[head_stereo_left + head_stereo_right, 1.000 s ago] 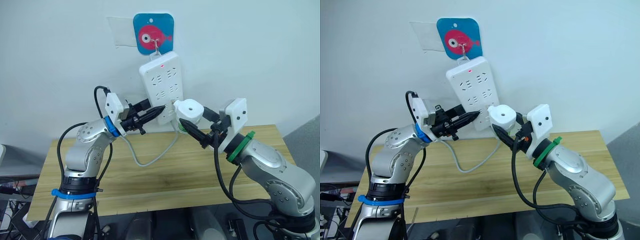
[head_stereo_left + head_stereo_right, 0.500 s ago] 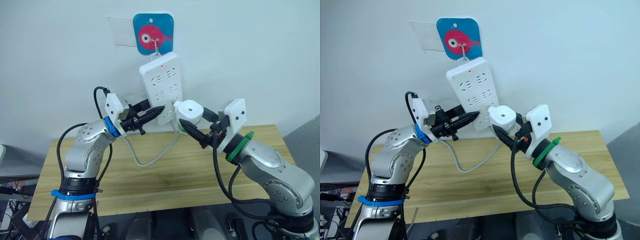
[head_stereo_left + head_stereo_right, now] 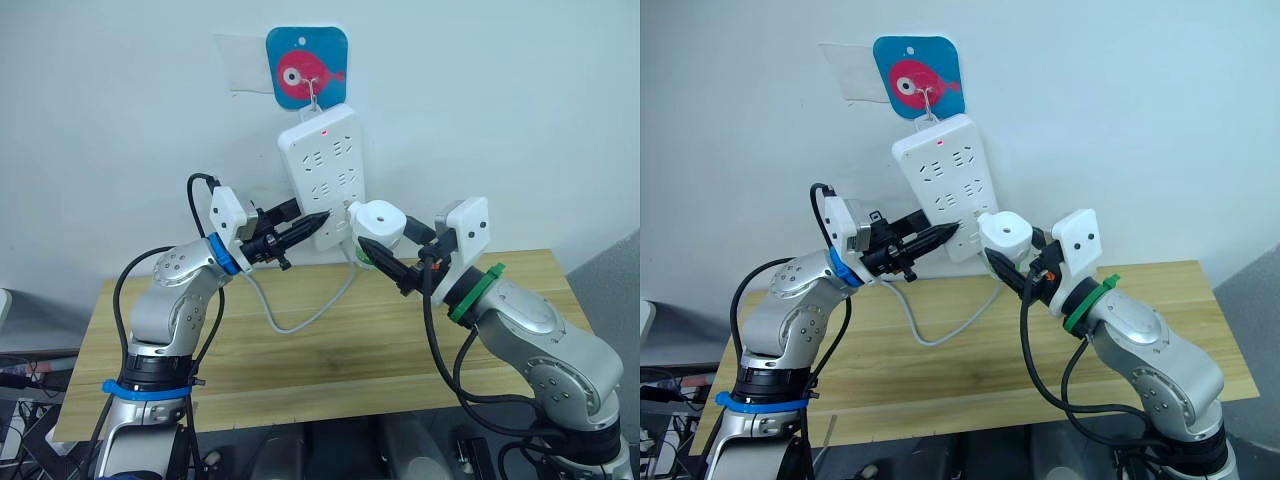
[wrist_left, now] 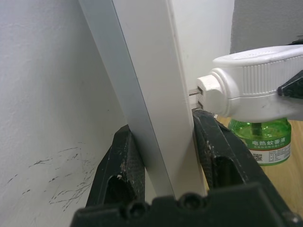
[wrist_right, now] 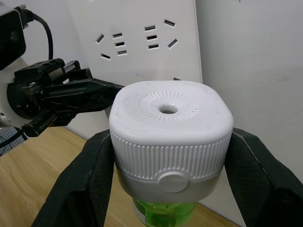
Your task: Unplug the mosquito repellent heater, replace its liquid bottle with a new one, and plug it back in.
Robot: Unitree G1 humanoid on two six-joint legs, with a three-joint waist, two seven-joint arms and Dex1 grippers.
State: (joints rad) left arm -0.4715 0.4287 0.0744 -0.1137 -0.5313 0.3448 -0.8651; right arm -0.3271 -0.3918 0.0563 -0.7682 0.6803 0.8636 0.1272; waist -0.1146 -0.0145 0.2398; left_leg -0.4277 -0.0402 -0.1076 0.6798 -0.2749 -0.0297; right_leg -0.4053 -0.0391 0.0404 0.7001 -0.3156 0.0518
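Your right gripper point(image 5: 168, 156) clamped the heater point(image 5: 171, 127), prongs just out, green bottle point(image 4: 263, 138) label readable, left gripper point(image 4: 163, 156) pinched the power strip point(image 3: 327, 170) edge.

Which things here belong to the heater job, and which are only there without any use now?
Part of the job:
- mosquito repellent heater, held by the right gripper
- green liquid bottle under it
- power strip, its edge clamped by the left gripper
- fish sticker with its hook

Not in use now:
- wooden table

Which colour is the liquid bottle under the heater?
Green bottle with a white label; the left wrist view shows it best.
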